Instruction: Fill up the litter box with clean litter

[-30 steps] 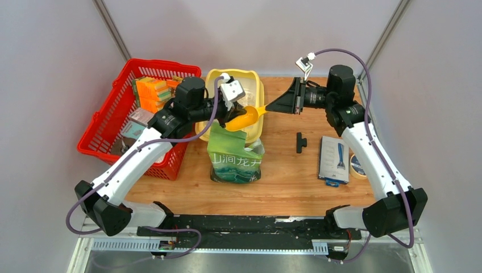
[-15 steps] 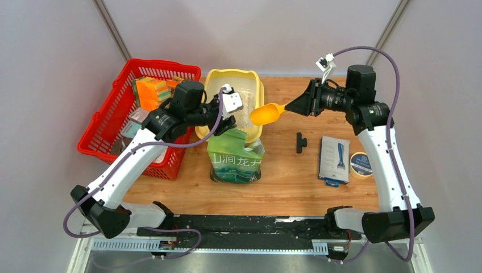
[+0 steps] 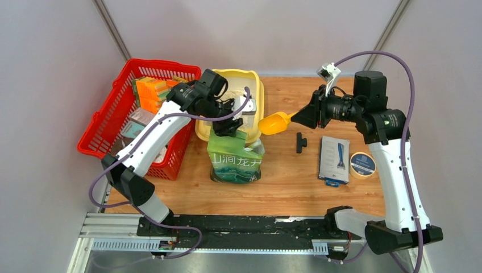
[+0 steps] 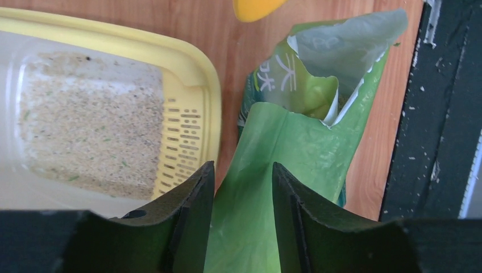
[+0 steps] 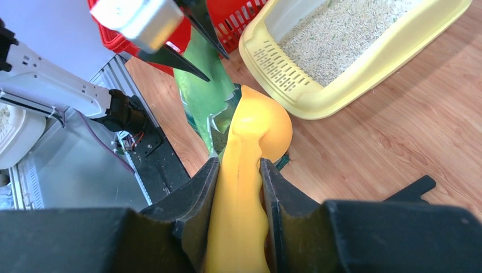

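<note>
Top external view: litter box (image 3: 234,72) at the desk's (image 3: 284,182) far edge, clean litter (image 4: 91,122) thinly covering it; more scoops likely needed. My right gripper's (image 3: 298,117) jaws clamp the yellow scoop (image 3: 273,123); left gripper's (image 4: 239,170) gape astride the green pouch (image 3: 236,162).

Litter box (image 3: 260,91) at top centre is pale yellow, and the litter (image 4: 85,131) in it is beige-grey with darker flecks. Pouch (image 3: 236,162) is green with white characters, scoop (image 3: 274,123) orange-yellow, basket (image 3: 105,122) at upper left bright red, table (image 3: 284,182) warm brown wood grain.
</note>
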{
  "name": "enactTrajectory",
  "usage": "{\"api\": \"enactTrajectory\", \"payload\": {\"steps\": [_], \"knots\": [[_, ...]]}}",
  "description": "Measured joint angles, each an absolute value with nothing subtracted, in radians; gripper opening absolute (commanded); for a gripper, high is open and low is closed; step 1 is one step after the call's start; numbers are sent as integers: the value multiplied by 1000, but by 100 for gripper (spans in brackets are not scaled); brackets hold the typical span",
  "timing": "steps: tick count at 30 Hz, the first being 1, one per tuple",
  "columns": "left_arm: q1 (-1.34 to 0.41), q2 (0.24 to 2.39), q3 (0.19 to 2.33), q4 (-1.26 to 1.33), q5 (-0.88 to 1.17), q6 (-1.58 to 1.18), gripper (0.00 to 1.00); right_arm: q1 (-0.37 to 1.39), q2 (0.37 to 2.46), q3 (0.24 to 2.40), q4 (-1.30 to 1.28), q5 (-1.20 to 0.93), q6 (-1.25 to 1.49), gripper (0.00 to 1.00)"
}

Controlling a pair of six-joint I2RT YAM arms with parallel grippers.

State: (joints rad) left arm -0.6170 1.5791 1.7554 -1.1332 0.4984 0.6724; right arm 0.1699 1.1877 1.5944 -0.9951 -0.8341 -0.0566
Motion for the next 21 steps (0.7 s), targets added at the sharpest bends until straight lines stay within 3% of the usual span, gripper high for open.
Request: {"api": "enactTrajectory", "payload": {"steps": [4, 5, 9, 15, 21], "knots": [[-615, 1633, 1788, -1236, 526, 706, 34, 181, 1179, 1612, -1012, -836, -48, 0], [-615, 1639, 1791, -1254, 532, 713, 23, 181, 1181, 1612, -1014, -843, -41, 0], [-614, 1641, 1806, -1297, 556, 746, 0, 197, 1207, 1625, -1038, -865, -20, 0], [-614, 1627, 1807, -1316, 580, 747, 0, 276, 1248, 1648, -1102, -812, -57, 0], [-614, 1481, 1708, -1256, 589, 681, 0, 350, 1264, 1703, -1179, -766, -131, 0]]}}
